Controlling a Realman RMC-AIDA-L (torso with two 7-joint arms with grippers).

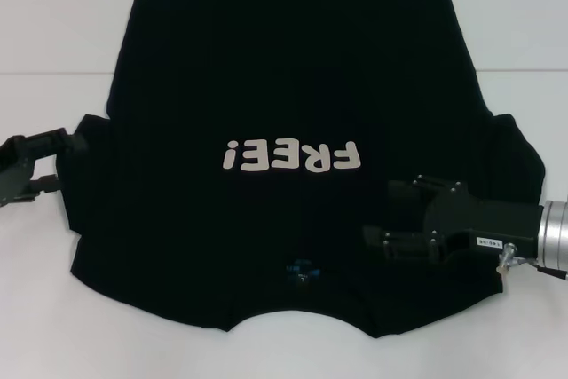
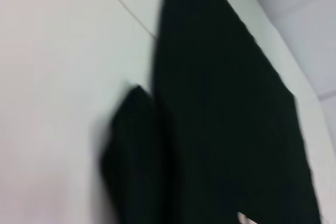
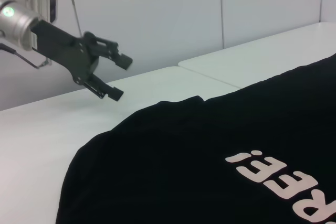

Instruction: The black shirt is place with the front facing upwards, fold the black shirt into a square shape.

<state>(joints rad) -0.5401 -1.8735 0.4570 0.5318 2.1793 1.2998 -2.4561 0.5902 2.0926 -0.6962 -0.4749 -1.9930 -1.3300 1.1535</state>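
Desk white, seam across far half. Black shirt lies flat on it, front up, "FREE!" lettering reading away from me, neck with blue label at near edge, hem far. I see right pincer reaching in level from right, over shirt near right shoulder, fingers spread, nothing gripped. Left pincer low at left sleeve edge, raised above desk in right wrist view, fingers parted, empty.
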